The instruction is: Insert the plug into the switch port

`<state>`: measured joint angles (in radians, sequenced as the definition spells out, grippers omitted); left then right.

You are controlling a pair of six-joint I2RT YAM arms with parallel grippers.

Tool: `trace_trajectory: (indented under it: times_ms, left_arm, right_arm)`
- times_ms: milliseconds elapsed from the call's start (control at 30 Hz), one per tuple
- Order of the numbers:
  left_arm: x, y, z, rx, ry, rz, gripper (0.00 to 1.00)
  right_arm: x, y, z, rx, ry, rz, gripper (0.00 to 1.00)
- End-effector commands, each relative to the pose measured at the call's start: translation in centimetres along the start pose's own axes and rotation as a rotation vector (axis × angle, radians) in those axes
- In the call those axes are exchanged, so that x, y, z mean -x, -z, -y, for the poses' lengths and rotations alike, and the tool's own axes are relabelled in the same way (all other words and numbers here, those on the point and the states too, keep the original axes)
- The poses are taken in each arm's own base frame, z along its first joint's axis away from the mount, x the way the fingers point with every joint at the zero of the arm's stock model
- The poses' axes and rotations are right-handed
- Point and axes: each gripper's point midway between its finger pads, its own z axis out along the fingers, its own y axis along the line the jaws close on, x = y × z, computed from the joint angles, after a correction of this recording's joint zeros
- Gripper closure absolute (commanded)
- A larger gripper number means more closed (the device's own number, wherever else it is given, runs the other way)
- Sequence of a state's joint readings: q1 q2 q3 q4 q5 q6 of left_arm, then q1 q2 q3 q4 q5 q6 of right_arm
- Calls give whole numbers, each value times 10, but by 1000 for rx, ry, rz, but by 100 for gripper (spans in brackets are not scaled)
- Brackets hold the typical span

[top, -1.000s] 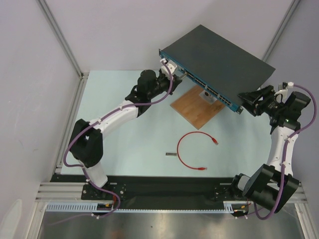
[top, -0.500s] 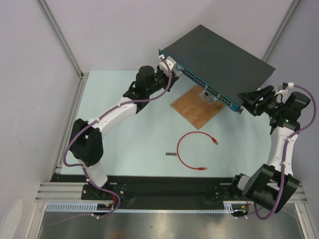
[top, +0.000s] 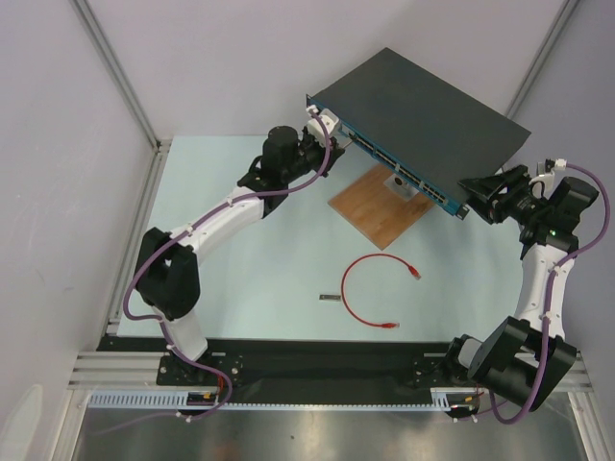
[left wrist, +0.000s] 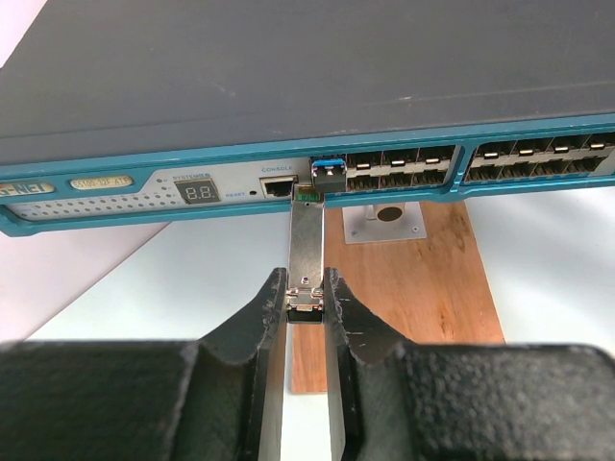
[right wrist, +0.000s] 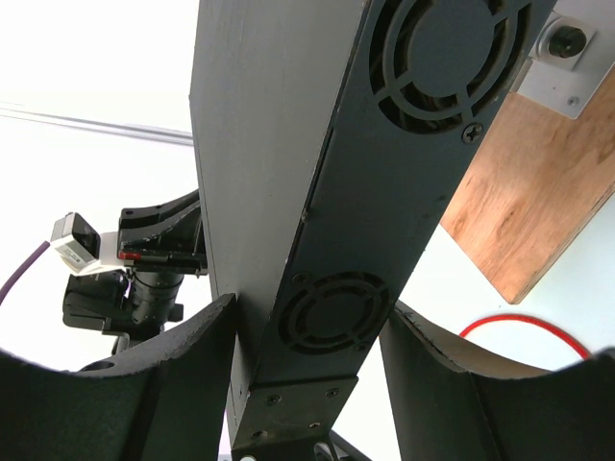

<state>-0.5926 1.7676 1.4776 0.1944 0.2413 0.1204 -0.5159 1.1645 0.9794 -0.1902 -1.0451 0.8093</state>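
- My left gripper [left wrist: 306,279] is pinched onto the plug [left wrist: 307,240], a silver transceiver module, centre of the left wrist frame.
- The plug tip sits at the lower edge of the switch [left wrist: 288,77] face, just right of the console port [left wrist: 278,186] and below-left of the blue-latched module [left wrist: 328,173]. Not seated yet.
- My right gripper [right wrist: 309,307] is clamped across the fan end of the switch, a finger on each side, bracing it.
- Risk: the tip looks low and left of the open cages. Pushing now would jam it on the bezel or steer it toward the console port.
- Risk: I only hold the plug by its tail, so an off-axis push could pivot it in the pads.
- Risk: if the right grip slips, the switch backs away under the insertion force.
- Count: one switch, one held plug, one seated module, two fan grilles [right wrist: 447,48].
- Also one wooden board [left wrist: 404,279], one red patch cable [top: 370,293], and one small dark strip [top: 332,298].
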Motion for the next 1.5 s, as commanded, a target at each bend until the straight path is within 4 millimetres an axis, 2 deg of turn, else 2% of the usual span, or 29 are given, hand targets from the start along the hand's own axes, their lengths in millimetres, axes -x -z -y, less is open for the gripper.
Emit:
trace_trajectory:
  times_ms: [0, 133, 367, 500, 933, 1100, 1467]
  left_arm:
    - [24, -4, 7, -23, 12, 63, 100]
    - [20, -4, 15, -34, 21, 60, 100]
    - [21, 1, 16, -13, 33, 69, 100]
    - [23, 1, 14, -7, 34, 74, 100]
    - [32, 1, 22, -31, 27, 99, 100]
    - [30, 0, 27, -46, 32, 91, 100]
    - [42, -2, 33, -61, 6, 117, 100]
  right_arm:
    - [13, -5, -24, 54, 184, 58, 100]
    - [12, -6, -25, 57, 182, 56, 100]
    - [10, -7, -23, 54, 164, 65, 100]
    - [8, -7, -18, 47, 148, 68, 100]
    - [10, -8, -20, 50, 159, 64, 100]
    - [10, -8, -21, 52, 163, 66, 100]
    - [8, -11, -17, 46, 158, 61, 100]
